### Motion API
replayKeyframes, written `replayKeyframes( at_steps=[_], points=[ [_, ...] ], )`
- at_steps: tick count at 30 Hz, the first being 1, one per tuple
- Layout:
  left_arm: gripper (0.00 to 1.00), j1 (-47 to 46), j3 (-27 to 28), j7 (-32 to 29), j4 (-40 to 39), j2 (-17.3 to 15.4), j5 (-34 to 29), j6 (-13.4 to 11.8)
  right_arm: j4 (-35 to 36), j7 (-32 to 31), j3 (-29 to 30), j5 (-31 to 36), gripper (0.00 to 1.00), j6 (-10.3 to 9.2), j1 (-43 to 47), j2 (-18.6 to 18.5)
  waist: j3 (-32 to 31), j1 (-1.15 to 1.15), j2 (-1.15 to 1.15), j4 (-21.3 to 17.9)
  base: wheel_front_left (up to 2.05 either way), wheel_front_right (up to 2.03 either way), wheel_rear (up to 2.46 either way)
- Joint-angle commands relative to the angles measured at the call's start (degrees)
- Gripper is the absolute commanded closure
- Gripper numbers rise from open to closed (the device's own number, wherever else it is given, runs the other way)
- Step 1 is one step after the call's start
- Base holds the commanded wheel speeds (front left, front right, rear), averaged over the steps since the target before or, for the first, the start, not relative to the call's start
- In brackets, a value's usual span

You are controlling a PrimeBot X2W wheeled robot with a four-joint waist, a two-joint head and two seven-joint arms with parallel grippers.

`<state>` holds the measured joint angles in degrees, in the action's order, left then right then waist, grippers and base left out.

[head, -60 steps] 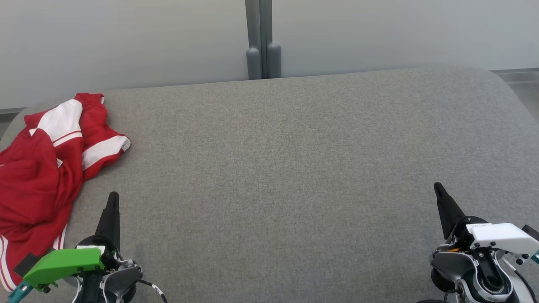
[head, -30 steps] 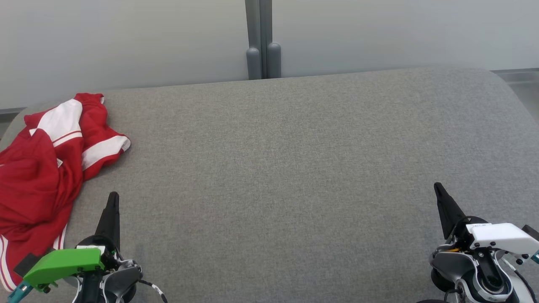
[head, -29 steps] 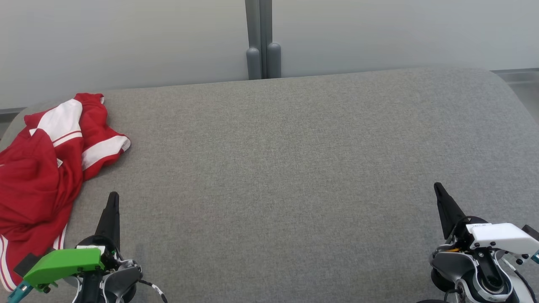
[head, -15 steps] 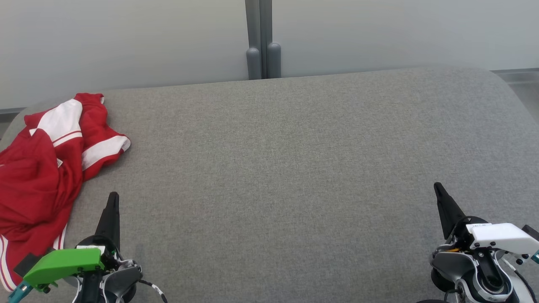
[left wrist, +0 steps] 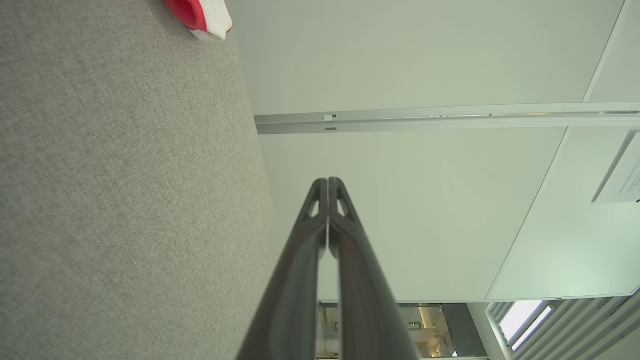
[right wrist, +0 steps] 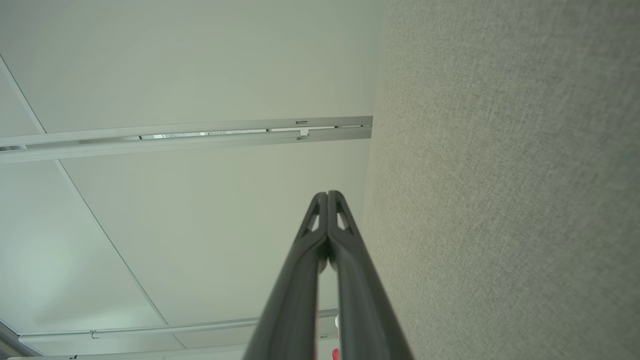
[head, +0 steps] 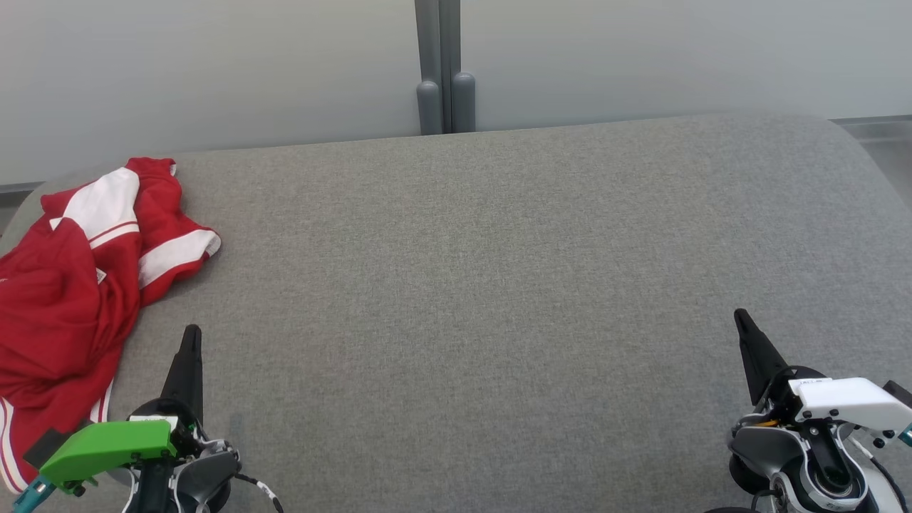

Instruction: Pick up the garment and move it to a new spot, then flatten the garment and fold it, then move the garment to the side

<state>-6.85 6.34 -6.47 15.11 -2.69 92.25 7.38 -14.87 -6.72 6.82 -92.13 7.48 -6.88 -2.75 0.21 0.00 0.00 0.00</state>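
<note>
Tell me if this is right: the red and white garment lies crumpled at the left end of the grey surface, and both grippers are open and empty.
Not quite: both grippers are shut, not open. The wrist views show the left gripper and the right gripper with fingertips pressed together. The garment does lie crumpled at the left end of the grey surface; both are empty.

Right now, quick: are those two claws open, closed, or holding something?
Left gripper: jaws closed, holding nothing.
Right gripper: jaws closed, holding nothing.
</note>
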Motion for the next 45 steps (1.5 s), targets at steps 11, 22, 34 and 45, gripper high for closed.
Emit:
replayKeyframes(
  at_steps=[11, 22, 34, 45],
  points=[
    [0.00, 1.56, -1.59, 1.74, -0.15, 0.21, -0.16, -0.08, 0.10, 1.82, -1.09, 0.62, 0.00, -0.01, 1.74, 0.22, -0.01, 0.00, 0.00, 0.04, 0.00, 0.00, 0.00],
    [0.00, 2.56, -3.81, 4.52, -1.00, -0.13, -5.19, -0.04, 2.72, 4.58, -2.06, 12.17, 0.00, 0.00, 3.00, 0.15, -0.02, 0.00, 0.00, 0.05, 0.00, 0.00, 0.00],
    [0.00, 3.06, -4.43, 7.41, -3.18, -0.05, -23.00, -0.06, 7.89, 7.52, -3.57, 33.81, 0.00, 0.00, 3.58, -0.39, -0.11, 0.00, 0.00, 0.26, 0.00, 0.00, 0.00],
    [0.00, 3.82, -5.09, 9.96, -3.80, -0.08, -38.70, 0.00, 7.75, 10.10, -6.20, 47.37, 0.00, 0.00, 3.93, -2.38, -0.21, 0.00, 0.00, 0.41, 0.00, 0.00, 0.00]
  ],
)
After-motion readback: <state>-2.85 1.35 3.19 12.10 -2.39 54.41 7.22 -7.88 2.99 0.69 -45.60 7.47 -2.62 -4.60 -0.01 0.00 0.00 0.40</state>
